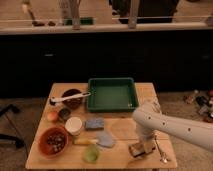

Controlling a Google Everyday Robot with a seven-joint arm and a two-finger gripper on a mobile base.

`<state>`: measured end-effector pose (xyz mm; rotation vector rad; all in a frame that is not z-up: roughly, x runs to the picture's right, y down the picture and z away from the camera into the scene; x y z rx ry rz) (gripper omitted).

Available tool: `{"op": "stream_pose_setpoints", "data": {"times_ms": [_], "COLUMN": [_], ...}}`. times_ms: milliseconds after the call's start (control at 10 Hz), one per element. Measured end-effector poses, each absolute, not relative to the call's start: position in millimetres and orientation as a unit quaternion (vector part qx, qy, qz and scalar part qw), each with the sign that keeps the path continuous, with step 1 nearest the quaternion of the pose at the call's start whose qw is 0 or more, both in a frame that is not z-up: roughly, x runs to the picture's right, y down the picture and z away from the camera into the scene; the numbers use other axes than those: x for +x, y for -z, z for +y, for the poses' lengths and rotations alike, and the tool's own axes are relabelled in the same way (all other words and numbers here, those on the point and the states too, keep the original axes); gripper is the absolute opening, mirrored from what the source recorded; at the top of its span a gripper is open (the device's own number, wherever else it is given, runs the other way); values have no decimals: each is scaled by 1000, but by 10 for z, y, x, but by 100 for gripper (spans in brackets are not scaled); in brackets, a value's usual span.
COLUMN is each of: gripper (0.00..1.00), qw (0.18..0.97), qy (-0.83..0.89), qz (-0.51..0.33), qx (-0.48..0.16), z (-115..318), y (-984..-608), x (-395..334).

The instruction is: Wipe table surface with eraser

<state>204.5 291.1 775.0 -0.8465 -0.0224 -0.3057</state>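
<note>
The table surface (122,129) is a pale wooden plank top that carries all the items. The eraser (136,149), a small tan block, is held in my gripper at the tabletop near the front right edge. My gripper (144,146) points down at the end of the white arm (172,126) that comes in from the right, and it is closed on the eraser, holding it at table level.
A green tray (112,93) stands at the back centre. A dark bowl with a spoon (71,98), an orange bowl (53,141), a white cup (73,125), a blue sponge (94,123), a blue-grey cloth (106,139) and a green cup (91,154) fill the left half. Cutlery (161,151) lies at the right edge.
</note>
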Motion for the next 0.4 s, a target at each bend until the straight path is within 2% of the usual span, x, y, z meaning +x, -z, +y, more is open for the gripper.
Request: {"op": "stream_pose_setpoints", "data": {"times_ms": [400], "gripper": [4], "qw": [905], "qy": [159], "qz": [-35], "qx": [-393], "z": [2828], "y": [-7809], "x": [1695]}}
